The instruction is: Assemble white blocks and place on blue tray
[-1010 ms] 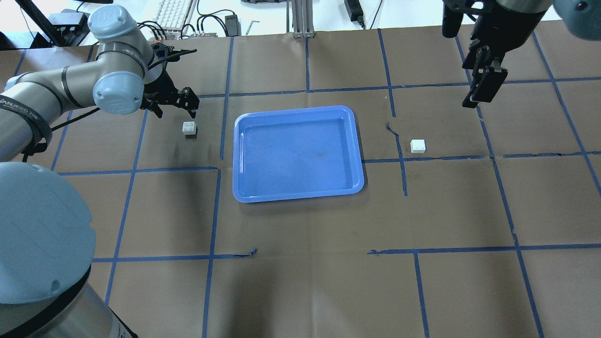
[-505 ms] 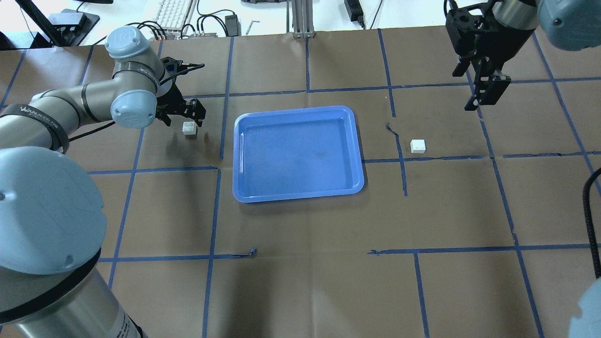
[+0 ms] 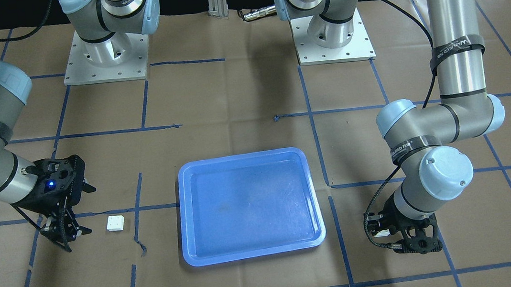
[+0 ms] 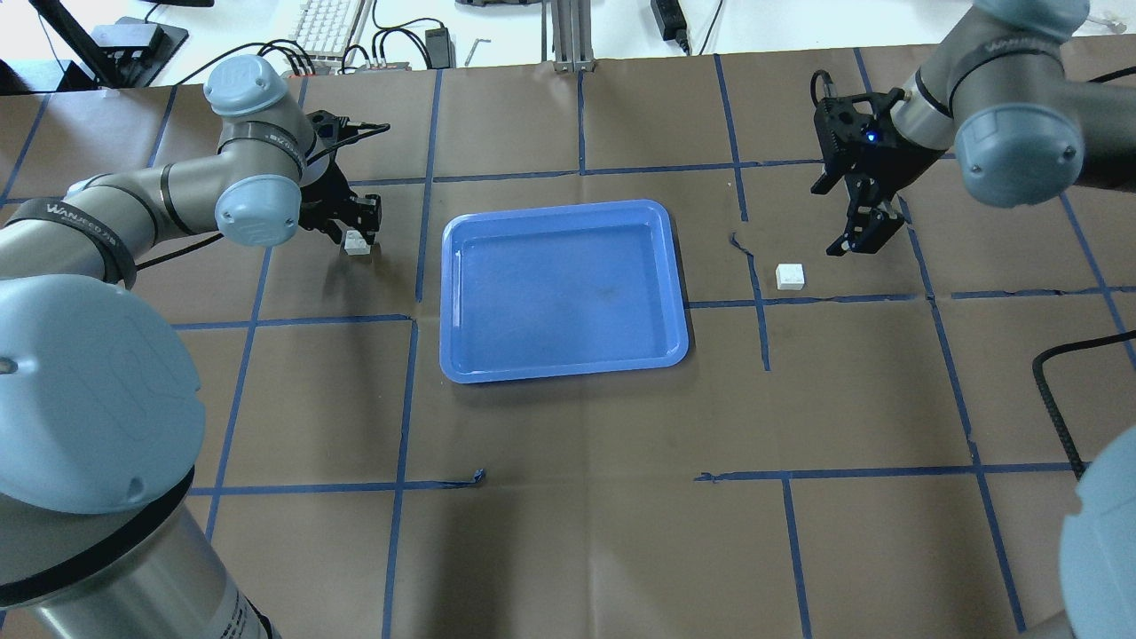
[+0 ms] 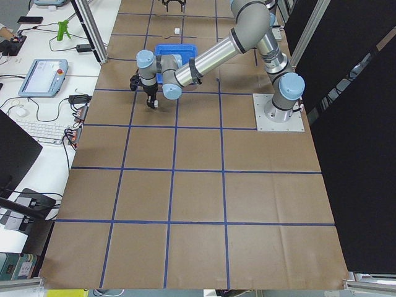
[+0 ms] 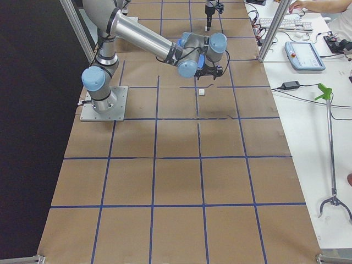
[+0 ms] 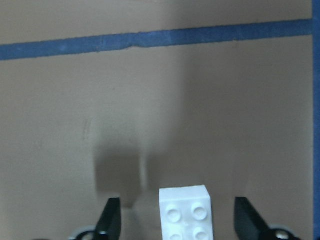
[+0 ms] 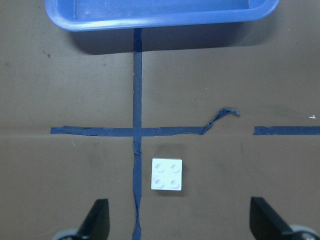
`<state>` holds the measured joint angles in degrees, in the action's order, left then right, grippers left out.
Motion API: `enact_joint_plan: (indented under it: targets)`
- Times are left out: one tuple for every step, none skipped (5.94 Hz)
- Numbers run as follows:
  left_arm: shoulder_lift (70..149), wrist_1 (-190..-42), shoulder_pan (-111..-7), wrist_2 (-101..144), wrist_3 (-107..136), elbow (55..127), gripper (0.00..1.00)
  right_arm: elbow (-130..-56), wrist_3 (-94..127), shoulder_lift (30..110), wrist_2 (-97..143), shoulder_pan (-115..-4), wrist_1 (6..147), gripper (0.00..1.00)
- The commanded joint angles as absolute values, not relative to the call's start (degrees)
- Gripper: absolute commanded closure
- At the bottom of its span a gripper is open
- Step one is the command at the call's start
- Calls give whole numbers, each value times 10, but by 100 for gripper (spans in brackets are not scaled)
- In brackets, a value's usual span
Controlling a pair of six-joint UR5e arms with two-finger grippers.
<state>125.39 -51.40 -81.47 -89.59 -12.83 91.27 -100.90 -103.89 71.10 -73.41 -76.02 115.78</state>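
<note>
The left hand [image 4: 355, 224] is being closed around the first white block [image 7: 185, 212], which is sitting between its fingers [image 7: 111, 220] for gripping. The right hand [image 4: 863, 238], open, is being aimed at the second white block [image 8: 167, 174] just ahead. The blue tray [image 4: 568, 206] is lying between both hands.

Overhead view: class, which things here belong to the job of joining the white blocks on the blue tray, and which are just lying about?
Job: left white block, right white block, blue tray, left claw, right claw.
Lying about: keyboard, power adapter, cables.
</note>
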Motion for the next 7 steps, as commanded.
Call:
enact_joint_plan:
  targets:
    - [1252, -514, -820, -896, -137, 913, 65, -1055, -1057, 674, -675, -730, 1237, 0]
    - [1243, -514, -838, -897, -198, 911, 66, -1070, -1061, 657, -656, -729, 1242, 0]
    - [1224, -516, -881, -901, -225, 910, 66, -1084, -1062, 656, -657, -729, 1256, 0]
    - [1211, -518, -928, -904, -295, 911, 74, -1096, -1074, 655, -657, -729, 1261, 0]
    - [1202, -519, -966, -905, -381, 913, 74, -1096, -1086, 655, -657, -729, 1266, 0]
    - [1188, -519, -1007, -906, -492, 916, 74, -1095, -1088, 647, -657, -729, 1272, 0]
    - [1192, -519, -1036, -905, -595, 928, 74, -1094, -1087, 636, -657, -727, 1294, 0]
